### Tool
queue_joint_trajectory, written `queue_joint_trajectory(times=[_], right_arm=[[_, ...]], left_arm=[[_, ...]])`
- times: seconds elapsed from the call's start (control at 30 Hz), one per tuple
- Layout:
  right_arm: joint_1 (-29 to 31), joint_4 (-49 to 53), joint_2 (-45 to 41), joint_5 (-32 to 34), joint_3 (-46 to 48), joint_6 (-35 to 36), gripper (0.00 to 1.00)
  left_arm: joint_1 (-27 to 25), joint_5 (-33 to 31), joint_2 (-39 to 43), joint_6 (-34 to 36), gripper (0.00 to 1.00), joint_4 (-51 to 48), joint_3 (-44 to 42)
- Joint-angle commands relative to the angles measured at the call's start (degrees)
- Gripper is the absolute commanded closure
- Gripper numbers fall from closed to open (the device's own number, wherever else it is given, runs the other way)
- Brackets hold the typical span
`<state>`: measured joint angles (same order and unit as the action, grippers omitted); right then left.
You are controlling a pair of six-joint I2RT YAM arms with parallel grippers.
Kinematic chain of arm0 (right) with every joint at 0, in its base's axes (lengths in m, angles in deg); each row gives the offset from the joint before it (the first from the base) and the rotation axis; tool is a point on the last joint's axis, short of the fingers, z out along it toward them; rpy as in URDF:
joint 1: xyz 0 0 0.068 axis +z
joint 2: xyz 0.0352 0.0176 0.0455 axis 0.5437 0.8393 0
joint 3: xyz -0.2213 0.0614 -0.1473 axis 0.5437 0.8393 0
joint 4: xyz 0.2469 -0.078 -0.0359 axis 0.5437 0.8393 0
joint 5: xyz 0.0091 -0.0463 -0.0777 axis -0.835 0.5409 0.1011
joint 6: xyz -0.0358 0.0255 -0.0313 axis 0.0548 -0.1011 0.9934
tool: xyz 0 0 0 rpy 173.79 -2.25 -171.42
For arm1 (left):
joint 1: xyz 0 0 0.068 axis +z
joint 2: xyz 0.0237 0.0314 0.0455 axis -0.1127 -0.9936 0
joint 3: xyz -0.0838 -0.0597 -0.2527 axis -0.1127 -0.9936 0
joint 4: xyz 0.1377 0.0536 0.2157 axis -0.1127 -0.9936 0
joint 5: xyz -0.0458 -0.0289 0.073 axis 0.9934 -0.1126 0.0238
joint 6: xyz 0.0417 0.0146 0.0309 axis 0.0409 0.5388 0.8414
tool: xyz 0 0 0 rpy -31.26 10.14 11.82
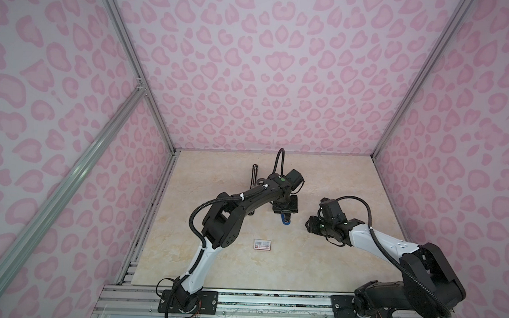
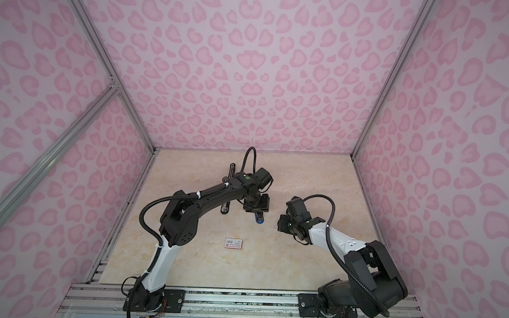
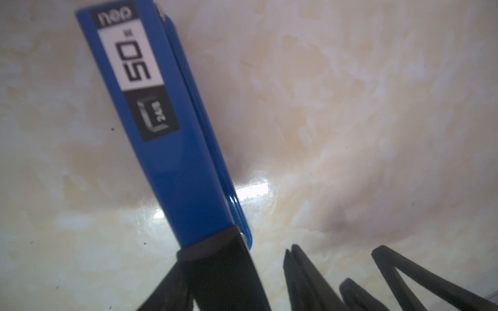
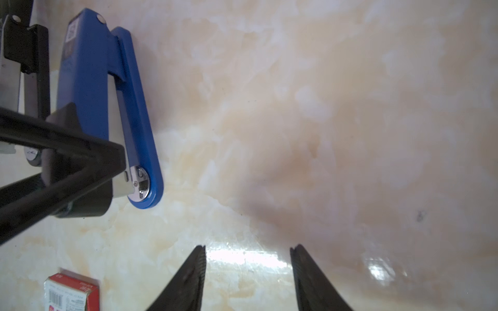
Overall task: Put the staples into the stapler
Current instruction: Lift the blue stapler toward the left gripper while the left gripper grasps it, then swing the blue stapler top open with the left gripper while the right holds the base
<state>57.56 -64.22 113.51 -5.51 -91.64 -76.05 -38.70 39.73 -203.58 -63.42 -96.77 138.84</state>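
Blue stapler [image 3: 172,150] — at left pincer [image 1: 286,216]

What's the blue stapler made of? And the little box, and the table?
Blue stapler: probably painted metal, glossy with a shiny silver rivet. Little box: cardboard, by its printed, folded edges. Table: looks like polished marble, though maybe a print; it mirrors light.

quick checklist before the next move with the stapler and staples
1. Left pincer around the black end of the long blue stapler: ok, though one finger stands apart from it.
2. Right pincer open, empty: ok.
3. Stapler opened for loading: not ok, it looks closed.
4. Silvery staples in sight: not ok; only the small white box with red label shows.
5. Stapler resting on the beige marbled tabletop: cannot tell.
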Motion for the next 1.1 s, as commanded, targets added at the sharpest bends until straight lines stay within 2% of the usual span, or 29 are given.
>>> queue_joint_trajectory(times=[0.0, 0.27, 0.47, 0.67, 0.8, 1.07], right_arm=[[-0.19, -1.76, 0.20, -0.19, 0.69, -0.52, 0.47], [-0.10, -3.38, 1.68, -1.58, 0.70, -1.47, 0.48], [1.59, -7.95, 1.92, -5.13, 1.53, -1.00, 0.52], [2.93, -18.62, 2.88, -10.20, 4.22, -3.45, 0.59], [3.00, -27.04, 5.16, -14.43, 5.76, -4.57, 0.59], [2.95, -40.74, 6.96, -17.39, 8.74, -9.34, 0.58]], left_arm=[[-0.06, -1.47, 0.03, 0.29, 0.54, -3.24, 0.75], [-0.10, -2.04, 1.05, 0.91, 0.79, -3.77, 0.84], [0.00, -1.01, 1.70, 1.11, 0.97, -3.99, 0.97], [0.54, 1.82, 3.90, 0.43, 0.97, -2.56, -0.41], [1.18, 3.97, 5.94, -0.03, 0.97, -0.92, -2.35], [2.10, 5.84, 8.11, -0.64, 0.97, 1.04, -5.33]])
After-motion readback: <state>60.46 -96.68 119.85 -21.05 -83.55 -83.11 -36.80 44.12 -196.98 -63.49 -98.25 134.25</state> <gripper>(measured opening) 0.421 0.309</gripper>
